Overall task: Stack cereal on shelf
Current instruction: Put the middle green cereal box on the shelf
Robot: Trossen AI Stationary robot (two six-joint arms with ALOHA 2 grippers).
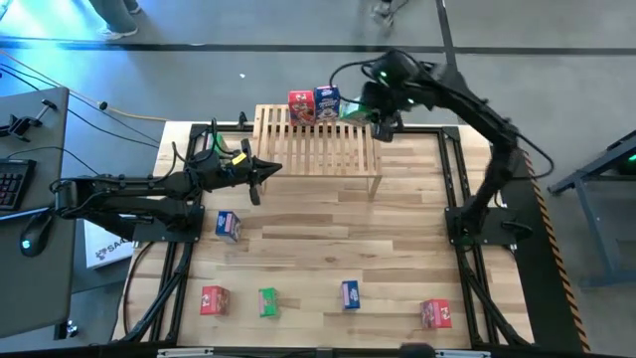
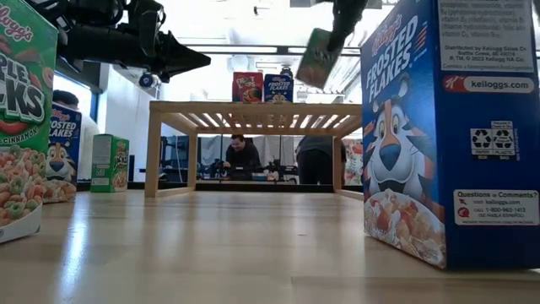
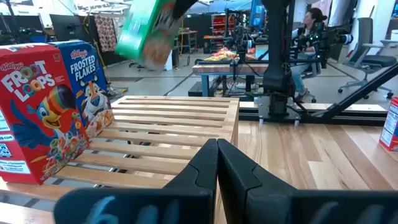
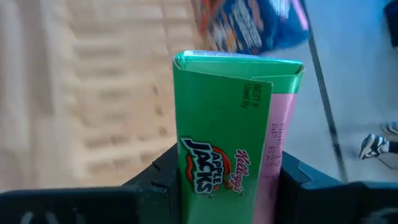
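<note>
The slatted wooden shelf (image 1: 318, 149) stands at the table's far edge. A red cereal box (image 1: 301, 106) and a blue one (image 1: 326, 102) stand upright on its far side, also seen as the red box (image 3: 37, 112) and the blue box (image 3: 87, 78). My right gripper (image 1: 375, 119) hovers over the shelf's far right corner, shut on a green cereal box (image 1: 355, 109). My left gripper (image 1: 264, 169) is shut and empty, level in the air just left of the shelf. My right gripper (image 4: 230, 183) pinches the green Apple Jacks box (image 4: 227, 137) between its two fingers (image 4: 163, 180), one on each side of its near end. It comes from above. The box (image 2: 318, 57) hangs tilted below the fingers, lifted clear above the shelf's right end (image 2: 342, 107).
Several more boxes lie on the near half of the table: blue (image 1: 228, 226), red (image 1: 214, 299), green (image 1: 267, 301), blue (image 1: 350, 294), red (image 1: 435, 313). Bare slats lie on the shelf's near half (image 1: 318, 159). A person (image 2: 243, 156) sits beyond the table.
</note>
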